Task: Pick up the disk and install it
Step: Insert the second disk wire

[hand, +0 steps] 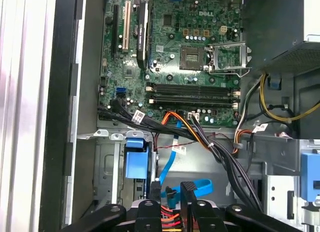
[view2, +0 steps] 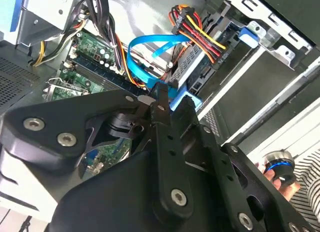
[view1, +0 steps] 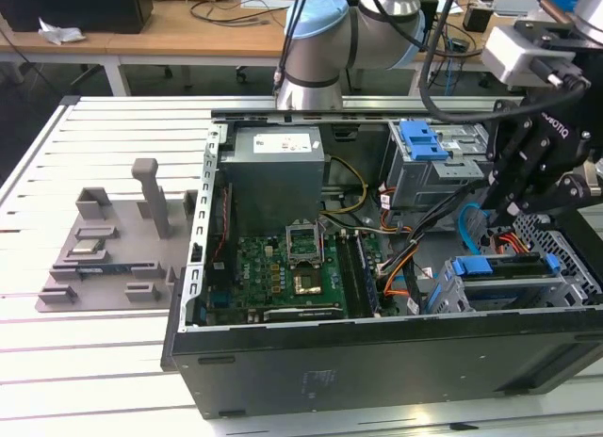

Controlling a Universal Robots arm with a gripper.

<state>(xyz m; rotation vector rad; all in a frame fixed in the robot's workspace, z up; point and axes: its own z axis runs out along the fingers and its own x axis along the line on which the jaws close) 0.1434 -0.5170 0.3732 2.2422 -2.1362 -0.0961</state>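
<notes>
Slatted counter (view1: pixel 113 362) | open computer case (view1: pixel 377 362) | gripper (view2: pixel 172 99) positioned over seated disk (view1: pixel 499 267), part open

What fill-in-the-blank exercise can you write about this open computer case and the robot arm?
1. In the exterior view, the black claw hangs over the ___ end of the open black computer case.
2. In the first wrist view, the flat cable curling near the claw is ___.
3. The grey box-shaped power supply carries a ___ sticker.
4. The grey plastic fixture lies on the slatted table, at the exterior view's ___ of the case.

Missing words: right; blue; white; left
</notes>
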